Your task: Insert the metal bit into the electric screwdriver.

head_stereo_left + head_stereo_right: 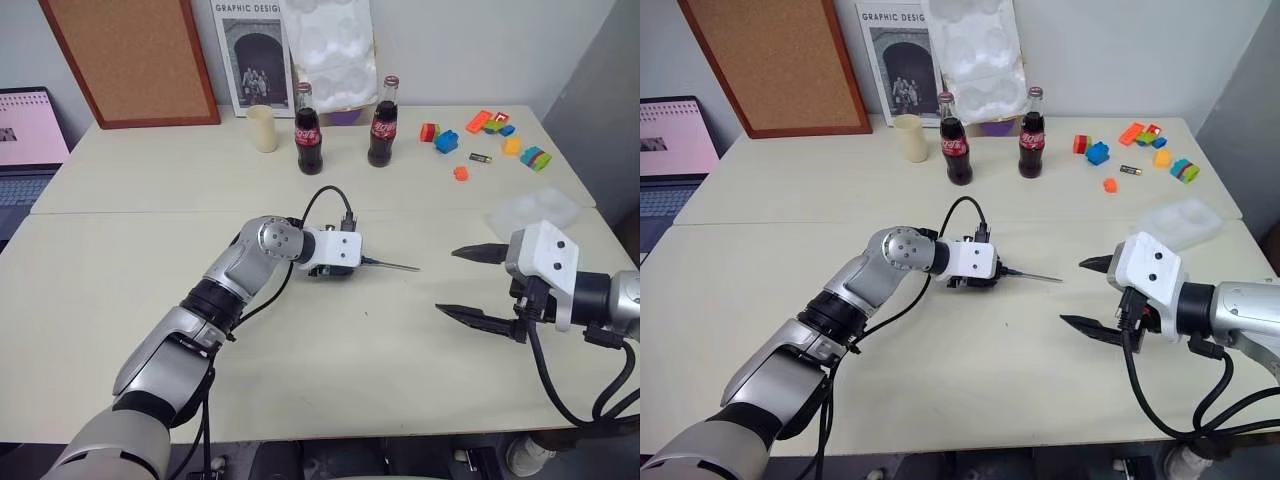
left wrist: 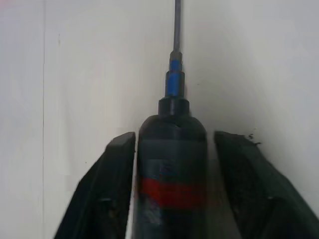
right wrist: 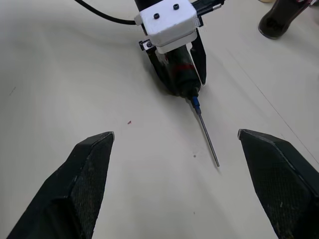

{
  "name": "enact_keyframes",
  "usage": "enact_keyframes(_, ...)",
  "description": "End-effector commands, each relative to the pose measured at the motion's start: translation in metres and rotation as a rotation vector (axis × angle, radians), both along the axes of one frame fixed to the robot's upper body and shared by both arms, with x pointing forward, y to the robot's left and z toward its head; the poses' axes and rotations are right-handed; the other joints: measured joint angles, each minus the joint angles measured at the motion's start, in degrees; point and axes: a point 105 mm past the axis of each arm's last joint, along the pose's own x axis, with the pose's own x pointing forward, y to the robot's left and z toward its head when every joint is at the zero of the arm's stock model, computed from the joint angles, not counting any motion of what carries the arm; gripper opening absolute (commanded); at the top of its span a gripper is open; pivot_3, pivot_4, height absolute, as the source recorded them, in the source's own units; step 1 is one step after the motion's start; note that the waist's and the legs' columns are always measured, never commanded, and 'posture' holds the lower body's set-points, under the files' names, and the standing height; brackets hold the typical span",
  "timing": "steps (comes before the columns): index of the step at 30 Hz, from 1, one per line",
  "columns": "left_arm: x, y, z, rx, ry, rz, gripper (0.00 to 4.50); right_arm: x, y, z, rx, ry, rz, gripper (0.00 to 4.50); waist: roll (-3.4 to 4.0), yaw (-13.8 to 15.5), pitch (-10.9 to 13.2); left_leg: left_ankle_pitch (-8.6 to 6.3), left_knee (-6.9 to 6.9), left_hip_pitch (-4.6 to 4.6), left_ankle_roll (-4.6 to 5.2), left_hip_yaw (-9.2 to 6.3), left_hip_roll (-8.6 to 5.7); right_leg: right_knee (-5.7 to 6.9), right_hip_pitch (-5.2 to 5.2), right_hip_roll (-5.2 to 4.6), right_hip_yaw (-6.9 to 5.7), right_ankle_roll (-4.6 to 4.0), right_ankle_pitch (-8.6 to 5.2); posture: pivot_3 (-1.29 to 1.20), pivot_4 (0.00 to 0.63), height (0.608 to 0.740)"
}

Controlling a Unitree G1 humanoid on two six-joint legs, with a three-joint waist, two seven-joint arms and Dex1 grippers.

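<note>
head cam first: the left gripper (image 1: 345,262) sits mid-frame, low over the table (image 1: 150,300), with the electric screwdriver (image 1: 340,268) between its fingers. the metal bit (image 1: 392,265) sticks out of the screwdriver's nose, pointing toward the right of the frame and lying just above or on the tabletop, can't tell which. the right gripper (image 1: 470,284) is at the right side, fingers spread wide with nothing between them, well apart from the bit's tip. at the top centre there are two cola bottles (image 1: 308,130) and a cream cup (image 1: 263,128), and a bunch of coloured blocks (image 1: 446,141) with a small battery (image 1: 481,157) at the upper right.

left wrist view: the screwdriver (image 2: 172,164) fills the lower middle, red band showing, blue tip above it and the bit (image 2: 176,25) running up out of the top edge. there's a thin gap on the left finger (image 2: 107,194) and a wider one on the other side, so the fingers look slackened around the body, not squeezing it.

right wrist view: the two black fingers (image 3: 79,189) stand far apart at the bottom corners, empty. between them, further up, the screwdriver (image 3: 180,74) with the bit (image 3: 206,137) slanting toward the lower right.
</note>
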Motion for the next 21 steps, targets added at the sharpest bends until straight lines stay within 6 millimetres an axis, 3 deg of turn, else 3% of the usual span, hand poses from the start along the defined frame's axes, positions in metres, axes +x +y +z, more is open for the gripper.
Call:
enact_keyframes(1, -0.012, 0.002, -0.016, 0.008, 0.113, -0.010, 3.56, -0.003, 0.004, 0.005, 0.004, -0.032, 0.011, 4.18, 0.00, 0.2, 0.0, 0.00, 0.00, 0.00, 0.00, 0.00, 0.00, 0.00, 0.01, 0.00, 0.00, 0.00, 0.00, 0.00, 0.150, 0.740)
enact_keyframes(6, -0.008, 0.001, 0.017, -0.181, 0.126, 0.060, 4.46, -0.002, 0.001, 0.009, 0.013, -0.044, -0.004, 4.18, -0.01, 0.7, 0.0, 0.00, 0.01, 0.00, 0.00, 0.00, 0.00, 0.02, 0.00, 0.00, -0.01, 0.00, 0.00, 0.00, 0.150, 0.740)
enact_keyframes(10, 0.000, 0.026, 0.057, -0.373, 0.142, 0.166, 4.46, -0.001, -0.003, 0.015, 0.036, -0.061, -0.026, 4.18, -0.03, 0.7, 0.0, 0.00, 0.06, -0.10, 0.00, -0.03, 0.00, 0.05, -0.06, 0.00, -0.03, 0.01, 0.02, 0.00, 0.150, 0.740)
enact_keyframes(12, -0.004, 0.053, 0.072, -0.412, 0.154, 0.214, 4.46, -0.001, -0.006, 0.020, 0.055, -0.077, -0.036, 4.18, -0.03, 0.6, 0.0, 0.00, 0.06, -0.10, 0.00, -0.05, 0.01, 0.06, -0.07, 0.00, -0.04, 0.01, 0.02, 0.00, 0.150, 0.740)
enact_keyframes(16, -0.021, 0.096, 0.083, -0.376, 0.157, 0.265, 4.46, -0.002, -0.012, 0.027, 0.077, -0.085, -0.045, 4.18, 0.00, 0.4, 0.0, 0.00, -0.01, -0.03, 0.00, -0.05, 0.03, 0.09, -0.08, 0.00, -0.05, 0.02, 0.01, 0.00, 0.150, 0.740)
enact_keyframes(19, -0.048, 0.150, 0.092, -0.365, 0.188, 0.404, 4.46, -0.002, -0.033, 0.039, 0.084, -0.083, -0.086, 4.18, -0.01, 0.5, 0.0, 0.00, 0.01, -0.07, 0.00, -0.03, 0.04, 0.07, -0.07, -0.01, -0.05, 0.02, 0.00, 0.00, 0.150, 0.740)
enact_keyframes(21, -0.066, 0.172, 0.092, -0.344, 0.219, 0.455, 4.46, -0.006, -0.047, 0.043, 0.068, -0.062, -0.120, 4.18, -0.05, 0.6, 0.1, 0.00, 0.01, -0.10, 0.00, -0.03, 0.05, 0.07, -0.10, -0.02, -0.07, 0.01, 0.00, 0.00, 0.150, 0.740)
